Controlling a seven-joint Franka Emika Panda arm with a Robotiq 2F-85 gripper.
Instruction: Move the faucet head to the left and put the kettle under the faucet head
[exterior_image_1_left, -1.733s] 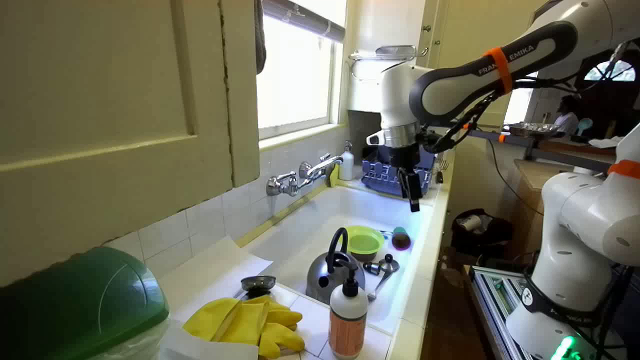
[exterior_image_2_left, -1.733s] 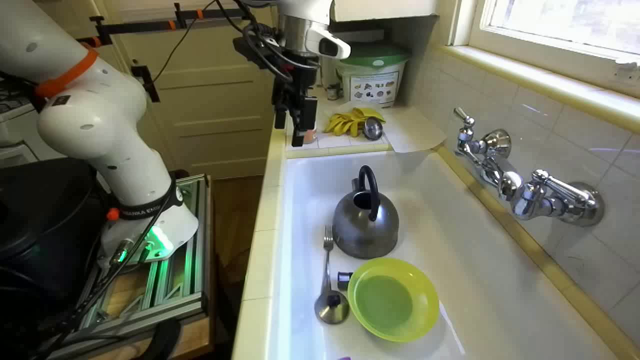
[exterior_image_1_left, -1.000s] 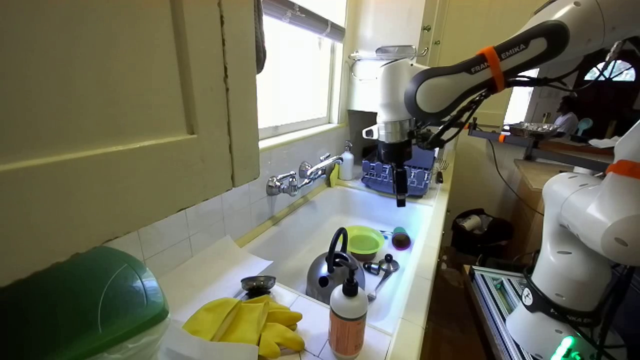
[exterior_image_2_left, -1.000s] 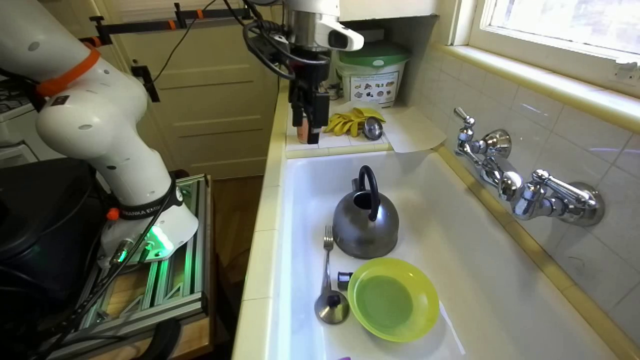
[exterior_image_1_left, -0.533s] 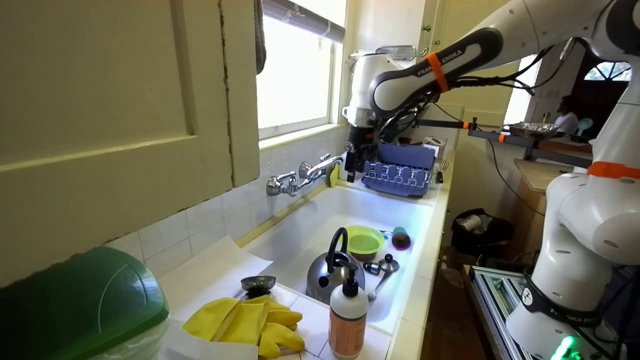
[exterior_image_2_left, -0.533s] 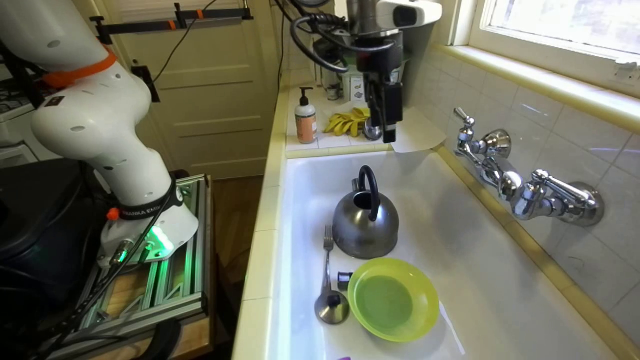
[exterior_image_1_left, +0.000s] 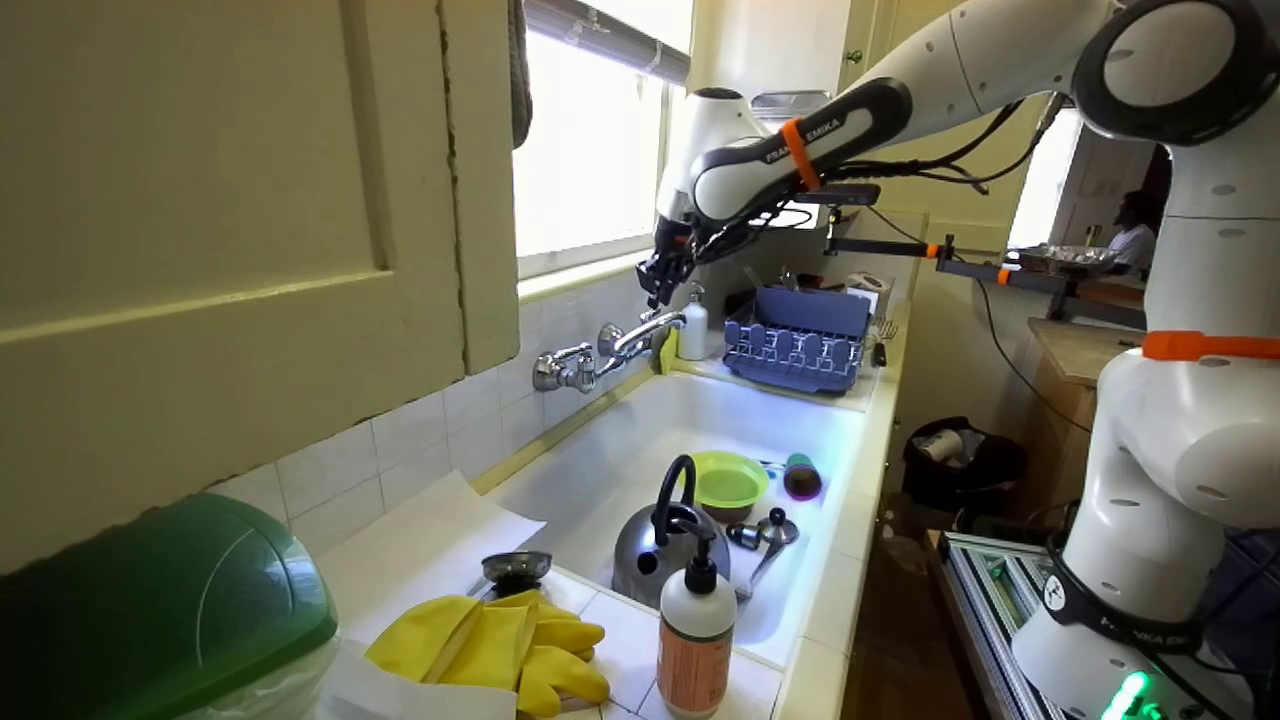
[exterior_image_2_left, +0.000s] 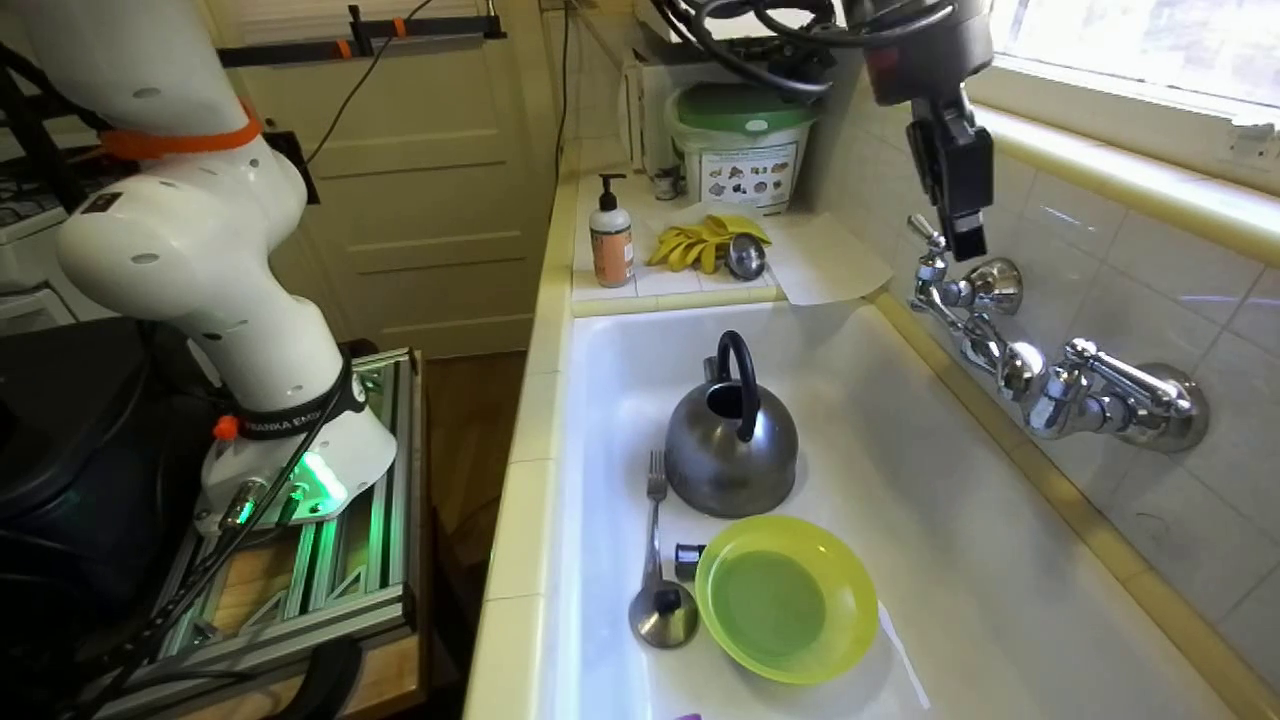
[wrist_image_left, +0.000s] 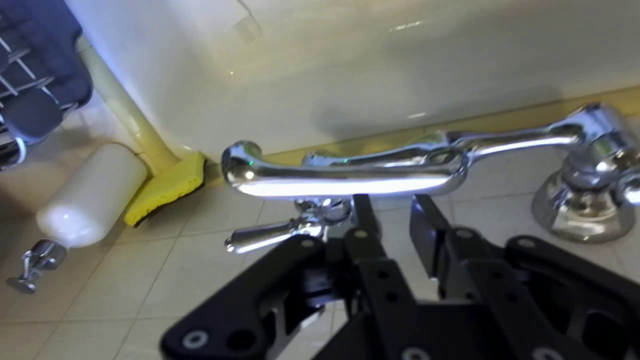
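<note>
The faucet head (wrist_image_left: 345, 181) is a chrome spout running across the wrist view, just beyond my fingertips. My gripper (wrist_image_left: 392, 199) has its jaws partly apart with nothing between them; I cannot tell whether the tips touch the spout. In an exterior view the gripper (exterior_image_1_left: 658, 302) is tilted and sits just above the faucet head (exterior_image_1_left: 655, 328), near the tiled wall. The kettle (exterior_image_2_left: 730, 460), grey steel with a black arched handle, stands upright in the sink, away from the tap. A pump bottle partly covers the kettle (exterior_image_1_left: 638, 568) in an exterior view.
Beside the kettle lie a yellow-green bowl (exterior_image_2_left: 785, 600) and a fork (exterior_image_2_left: 656, 480). Tap handles (exterior_image_2_left: 1130, 385) flank the spout below the window sill (exterior_image_2_left: 1120, 200). A white bottle (wrist_image_left: 95, 195), yellow sponge (wrist_image_left: 167, 190) and dish rack (exterior_image_1_left: 800, 350) stand at the sink's end.
My arm has swung across the sink toward the wall and tilted, bringing the gripper from over the sink's outer side to the tap. Kettle and faucet head have not moved.
</note>
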